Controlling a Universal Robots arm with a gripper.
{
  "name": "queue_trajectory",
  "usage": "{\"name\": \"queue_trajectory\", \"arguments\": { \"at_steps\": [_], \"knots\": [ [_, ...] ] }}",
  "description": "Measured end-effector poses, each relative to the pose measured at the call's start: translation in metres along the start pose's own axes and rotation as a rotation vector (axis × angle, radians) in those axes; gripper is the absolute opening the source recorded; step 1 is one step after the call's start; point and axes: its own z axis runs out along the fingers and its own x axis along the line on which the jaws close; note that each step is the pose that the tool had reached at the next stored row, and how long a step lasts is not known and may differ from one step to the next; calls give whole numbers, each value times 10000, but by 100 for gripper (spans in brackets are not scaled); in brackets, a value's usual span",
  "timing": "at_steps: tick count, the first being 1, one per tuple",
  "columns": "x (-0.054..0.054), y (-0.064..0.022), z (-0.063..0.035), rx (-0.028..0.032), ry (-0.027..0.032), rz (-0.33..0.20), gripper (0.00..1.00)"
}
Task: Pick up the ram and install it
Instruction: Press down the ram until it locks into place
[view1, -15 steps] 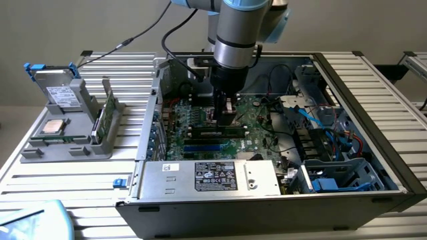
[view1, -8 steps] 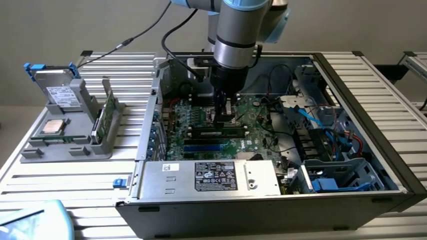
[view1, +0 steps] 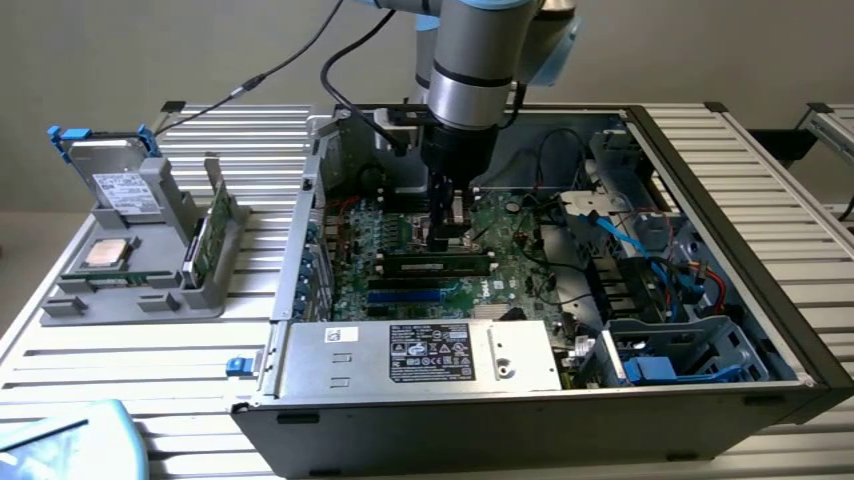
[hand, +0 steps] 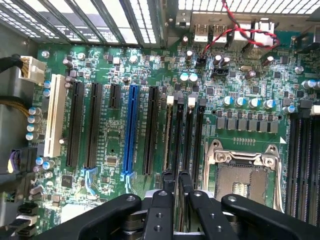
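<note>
Your arm (view1: 470, 60) is silver-grey cylindrical w/ pale blue joint cap and black band; black cables run off it. Gripper (hand: 175, 182) is matte black, w/ two slim fingers (hand: 167, 181) and round screws on linkage bars.

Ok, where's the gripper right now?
In the exterior view the gripper is down inside the open computer case, over the motherboard, at the memory slots beside the processor socket.
</note>
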Motion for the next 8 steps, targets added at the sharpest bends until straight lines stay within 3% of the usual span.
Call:
{"name": "queue_trajectory", "arguments": {
  "at_steps": [3,5,8],
  "knots": [
    [1,1,-15,1,-1,0,18],
    [1,1,-14,1,-2,-1,10],
    [1,2,-15,1,-1,0,10]
  ]
}}
